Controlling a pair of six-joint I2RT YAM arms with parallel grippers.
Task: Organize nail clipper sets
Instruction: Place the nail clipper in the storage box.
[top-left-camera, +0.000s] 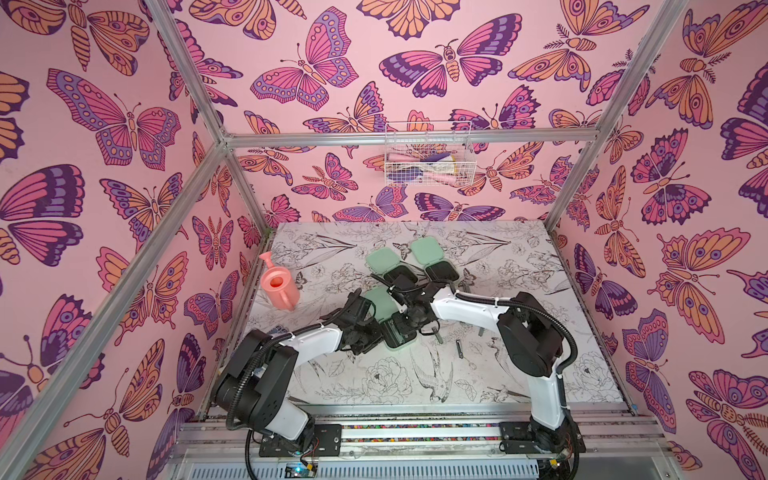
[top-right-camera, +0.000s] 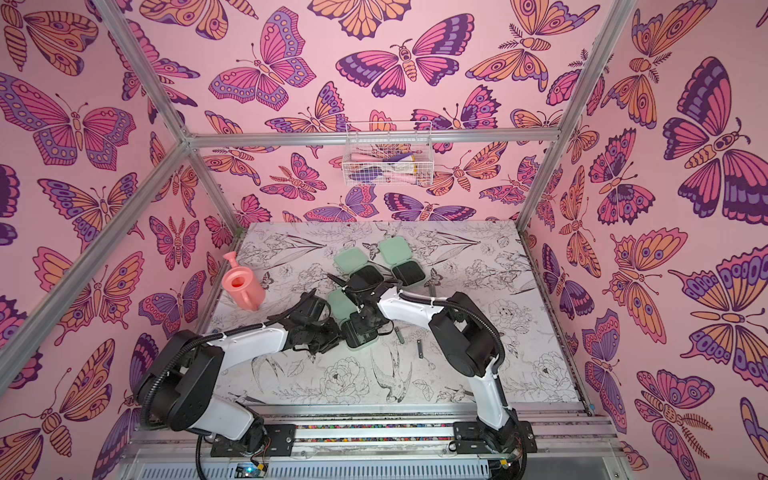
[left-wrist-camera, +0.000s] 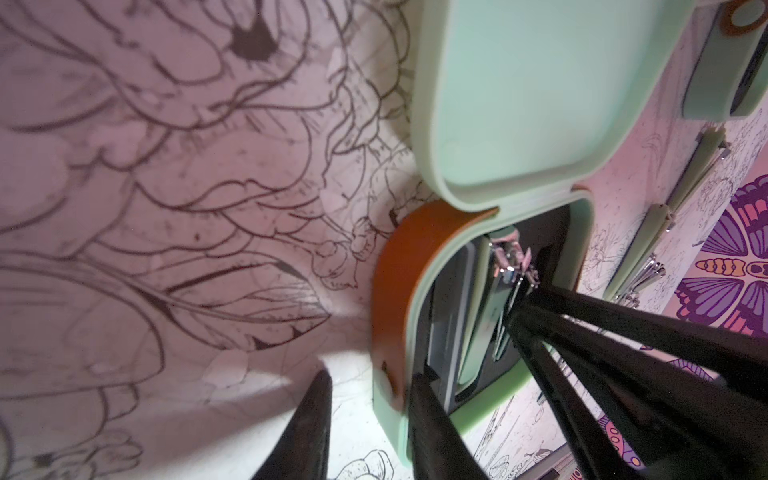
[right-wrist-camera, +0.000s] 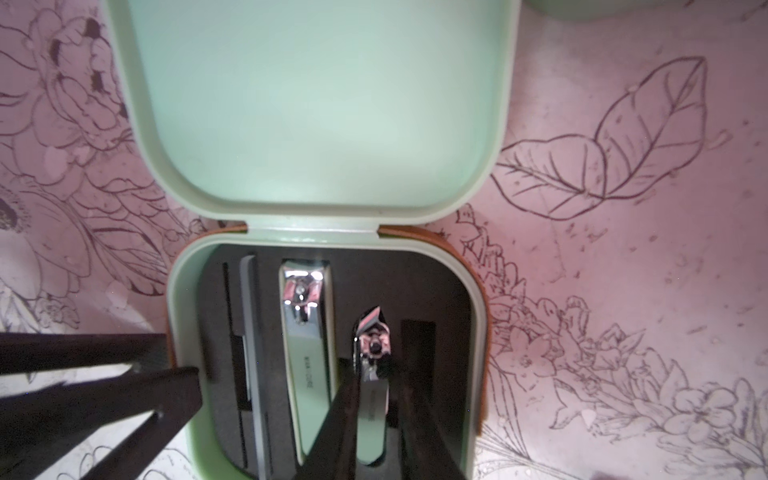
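Note:
Three mint-green nail clipper cases lie open in both top views: two at the back (top-left-camera: 384, 259) (top-left-camera: 426, 251) and one mid-table (top-left-camera: 380, 303). My left gripper (left-wrist-camera: 372, 380) is part-open astride this middle case's side wall (left-wrist-camera: 390, 316). My right gripper (right-wrist-camera: 380, 415) is part-open around a small clipper (right-wrist-camera: 374, 357), which tilts head-up over the black insert. A larger clipper (right-wrist-camera: 305, 345) and a grey file (right-wrist-camera: 249, 353) lie in their slots. The slot (right-wrist-camera: 417, 345) beside the small clipper is bare. The lid (right-wrist-camera: 316, 104) lies flat open.
A pink watering can (top-left-camera: 279, 289) stands at the left edge of the table. Loose slim tools (top-left-camera: 459, 348) (top-left-camera: 436, 334) lie to the right of the middle case. A wire basket (top-left-camera: 430, 158) hangs on the back wall.

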